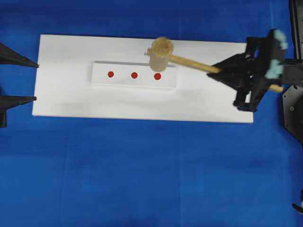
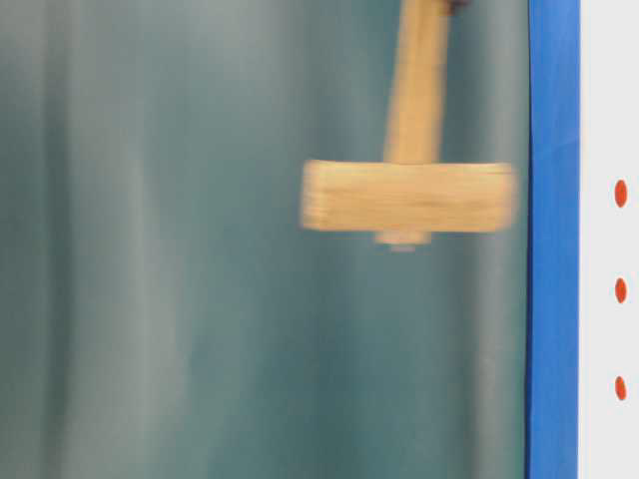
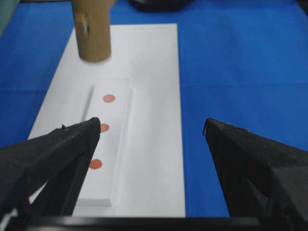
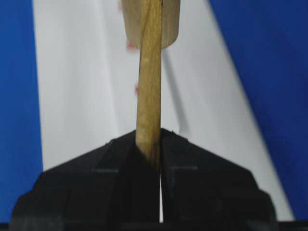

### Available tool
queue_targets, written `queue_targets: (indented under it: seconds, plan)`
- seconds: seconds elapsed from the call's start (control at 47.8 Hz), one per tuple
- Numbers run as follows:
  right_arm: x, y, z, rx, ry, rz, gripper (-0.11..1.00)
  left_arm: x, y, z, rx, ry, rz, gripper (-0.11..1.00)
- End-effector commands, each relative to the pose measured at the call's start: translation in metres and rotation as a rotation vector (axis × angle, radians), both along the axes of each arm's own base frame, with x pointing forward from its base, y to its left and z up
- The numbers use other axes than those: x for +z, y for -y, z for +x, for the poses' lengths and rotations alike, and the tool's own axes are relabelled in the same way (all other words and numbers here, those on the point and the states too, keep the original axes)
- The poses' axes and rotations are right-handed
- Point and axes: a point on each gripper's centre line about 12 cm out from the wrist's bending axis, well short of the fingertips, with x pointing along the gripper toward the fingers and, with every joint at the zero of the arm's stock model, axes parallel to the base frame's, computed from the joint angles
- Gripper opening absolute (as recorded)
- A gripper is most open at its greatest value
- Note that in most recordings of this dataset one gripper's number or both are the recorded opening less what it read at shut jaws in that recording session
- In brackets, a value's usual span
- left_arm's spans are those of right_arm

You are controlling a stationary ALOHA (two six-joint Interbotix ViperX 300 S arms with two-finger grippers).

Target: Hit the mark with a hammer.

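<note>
Overhead view: your right gripper (image 1: 218, 71) is clamped tight on the handle of the hammer (image 1: 161, 52), and the handle runs diagonally from it toward the upper left. The head sits over the far edge of the white board (image 1: 61, 94), just above the raised white strip (image 1: 134, 84) w/ three red dots (image 1: 134, 75), closest to the rightmost dot (image 1: 157, 76). From the table-level cam the head looks lifted clear of the board, but that shot's blurry so I'd only say prob. Right wrist cam shows both fingers (image 4: 115, 159) pinched on the handle, basically no gap. Your left gripper (image 1: 37, 81) is parked at the board's left edge, wide open, nothing in it; left wrist cam shows its two fingers (image 3: 67, 149) spread well apart w/ the strip between them. Blue cloth (image 1: 142, 179) under everything.
</note>
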Motion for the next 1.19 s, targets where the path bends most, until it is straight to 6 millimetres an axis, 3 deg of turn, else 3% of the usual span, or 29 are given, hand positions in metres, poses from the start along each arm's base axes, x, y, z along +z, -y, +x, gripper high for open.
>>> queue_targets:
  seconds: [0.0,0.167,0.481,0.753,1.024,1.171]
  plan:
    - [0.027,0.0,-0.001,0.003,0.093,-0.028,0.02,0.003,-0.001,0.002,0.003,0.006,0.002,0.87]
    - [0.027,0.0,-0.001,0.006,0.093,-0.028,0.02,0.002,-0.001,0.002,0.003,0.003,0.002,0.87]
    - [0.022,0.0,0.02,0.015,0.044,-0.023,0.02,0.002,0.0,0.002,0.001,0.003,0.002,0.87]
    - [0.021,-0.012,0.061,0.063,0.006,-0.032,0.02,0.002,-0.001,0.002,0.003,0.003,0.0,0.87]
    - [0.02,-0.019,0.114,0.091,-0.015,-0.041,0.02,0.002,0.0,0.002,0.001,0.0,0.002,0.87]
    - [0.023,-0.02,0.131,0.106,-0.012,-0.06,0.02,0.001,-0.001,0.002,0.003,0.0,-0.002,0.87]
